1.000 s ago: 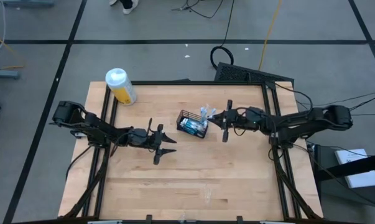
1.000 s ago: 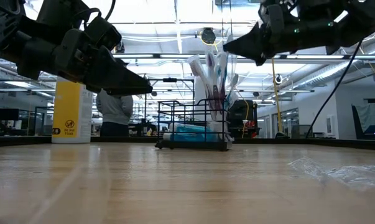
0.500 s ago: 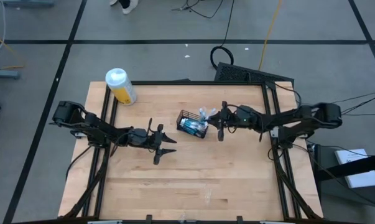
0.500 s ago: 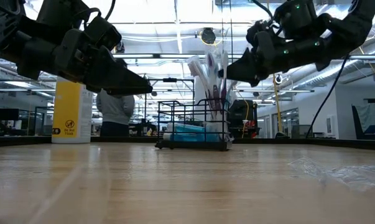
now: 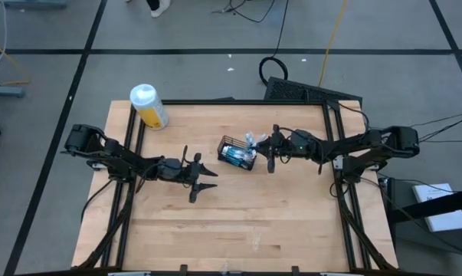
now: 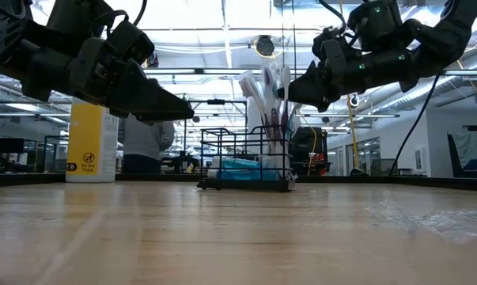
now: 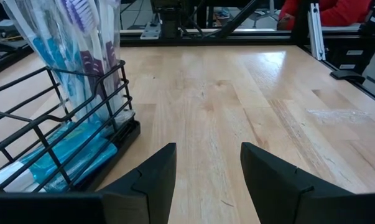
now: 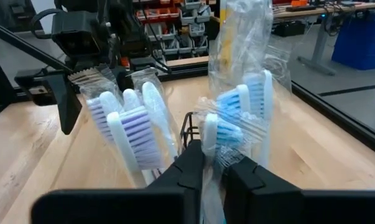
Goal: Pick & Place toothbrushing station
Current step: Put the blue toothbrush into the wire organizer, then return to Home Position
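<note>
Small black wire-mesh rectangular basket sits on the light wooden desk, a bit above centre of the high frame. Teal tubes lie flat in its bottom. Slim white-and-blue toothbrushes in clear wrap stand upright at the basket's right end in the low view, heads well above the rim.

Right claw is right of centre in the high view, at the basket's right edge, up at toothbrush-head height in the low view. In the right wrist view the two dark fingers are nearly together with one wrapped toothbrush running up between them. It looks pinched, but I can't tell if the grip is firm.

Left claw is left of centre, lower left of the basket and apart from it, hanging above the desk in the low view. Fingers are spread apart with bare desk in the gap, holding nothing.

Yellow bottle with white cap is at the upper left desk corner, well apart from the basket. Crumpled clear plastic scrap lies on the desk at lower right of the low view.
</note>
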You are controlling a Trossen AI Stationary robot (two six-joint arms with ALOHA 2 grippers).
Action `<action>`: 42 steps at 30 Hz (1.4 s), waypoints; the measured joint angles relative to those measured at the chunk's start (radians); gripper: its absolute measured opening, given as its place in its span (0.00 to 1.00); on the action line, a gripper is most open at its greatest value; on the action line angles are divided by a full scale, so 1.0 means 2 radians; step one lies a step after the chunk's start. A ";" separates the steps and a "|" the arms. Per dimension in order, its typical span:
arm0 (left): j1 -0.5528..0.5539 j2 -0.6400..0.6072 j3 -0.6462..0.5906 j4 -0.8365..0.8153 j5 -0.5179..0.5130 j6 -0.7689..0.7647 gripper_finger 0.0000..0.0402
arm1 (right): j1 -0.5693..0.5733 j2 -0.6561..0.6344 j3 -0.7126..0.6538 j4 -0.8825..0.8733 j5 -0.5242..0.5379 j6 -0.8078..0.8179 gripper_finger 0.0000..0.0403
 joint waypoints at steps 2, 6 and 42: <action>0.000 0.000 0.000 0.000 0.000 0.000 0.46 | 0.000 0.000 0.000 -0.001 0.007 0.000 0.12; 0.000 0.000 0.000 0.000 0.000 0.000 0.46 | 0.004 0.002 -0.002 -0.002 0.015 -0.002 0.26; -0.035 -0.065 0.001 -0.084 -0.043 0.007 0.46 | 0.255 -0.245 -0.001 -0.147 0.212 -0.092 0.44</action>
